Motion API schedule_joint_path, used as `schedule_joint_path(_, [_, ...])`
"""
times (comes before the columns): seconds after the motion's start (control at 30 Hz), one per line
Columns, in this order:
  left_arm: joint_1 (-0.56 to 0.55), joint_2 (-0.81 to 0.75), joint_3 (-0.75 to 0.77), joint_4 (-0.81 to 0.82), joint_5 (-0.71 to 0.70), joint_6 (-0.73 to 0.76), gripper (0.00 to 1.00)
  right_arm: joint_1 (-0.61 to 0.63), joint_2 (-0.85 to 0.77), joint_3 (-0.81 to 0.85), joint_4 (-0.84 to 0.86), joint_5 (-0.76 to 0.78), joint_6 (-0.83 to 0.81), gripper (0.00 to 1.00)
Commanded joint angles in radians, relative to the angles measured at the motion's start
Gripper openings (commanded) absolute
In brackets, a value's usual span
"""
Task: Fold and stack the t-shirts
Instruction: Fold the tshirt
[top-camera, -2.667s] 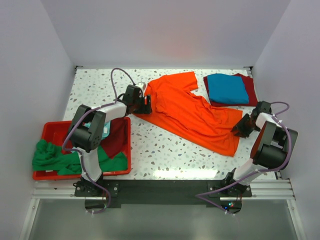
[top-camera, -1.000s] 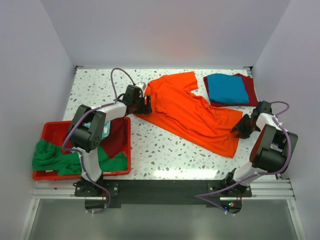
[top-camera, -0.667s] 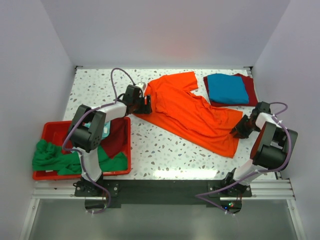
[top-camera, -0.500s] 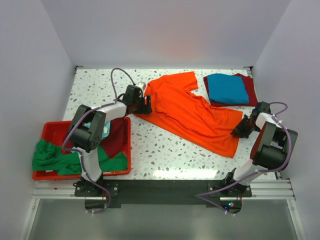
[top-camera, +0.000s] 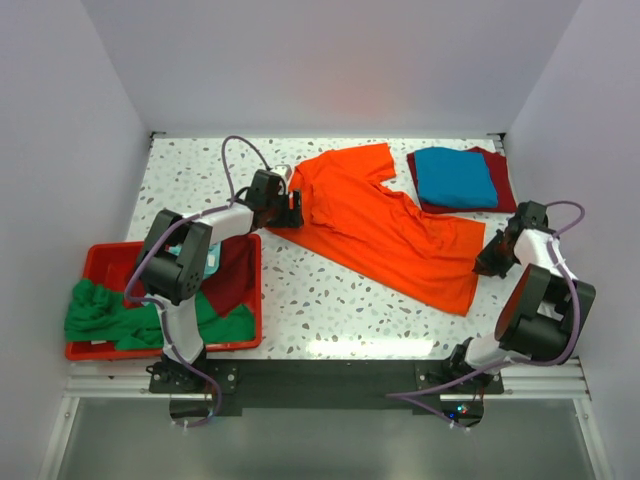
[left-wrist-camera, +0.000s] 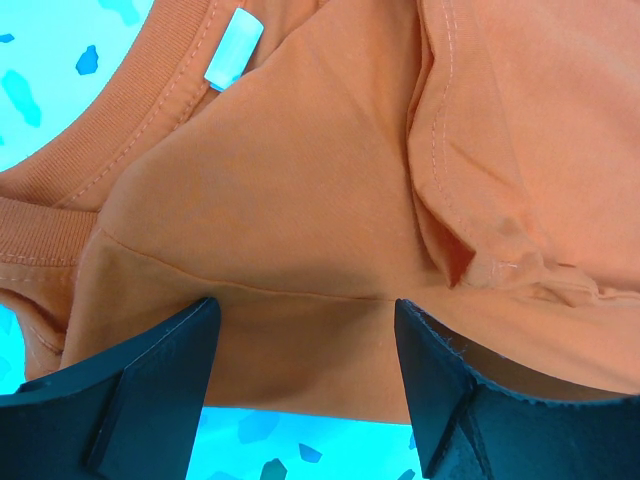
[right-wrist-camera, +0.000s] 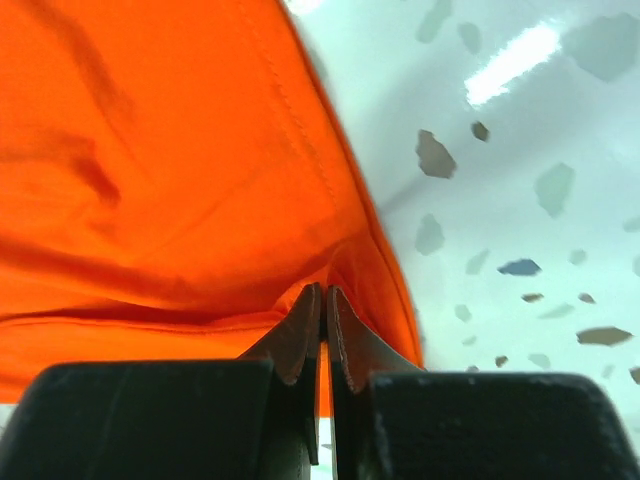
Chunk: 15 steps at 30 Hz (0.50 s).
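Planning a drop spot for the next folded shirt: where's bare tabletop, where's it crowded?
Bare speckled tabletop: near-centre strip between red plastic bin, spread orange cloth t-shirt and the near edge; also far-left corner, left of the left gripper. Crowded: far right, where folded blue t-shirt tops folded dark red t-shirt, beside the right gripper pinching the orange hem.

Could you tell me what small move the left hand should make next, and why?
Probably close the left hand: its jaws stand open astride a seam of the orange t-shirt, near the collar, while the right hand is shut on the shirt's edge.
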Motion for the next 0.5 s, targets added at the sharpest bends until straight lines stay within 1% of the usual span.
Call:
schedule_joint_path(0.0, [0.005,0.007,-0.006,-0.093,-0.055,-0.019,0.76,0.004,-0.053,-0.010,-0.056,0.092,0.019,0.00])
schedule_joint_path(0.23, [0.005,-0.005,-0.017,-0.090,-0.064,-0.019,0.77,0.004,-0.046,-0.004,-0.099,0.150,0.025,0.00])
schedule_joint_path(0.47, [0.002,-0.014,-0.020,-0.078,-0.049,-0.010,0.77,0.004,0.005,0.013,-0.076,0.163,0.025,0.00])
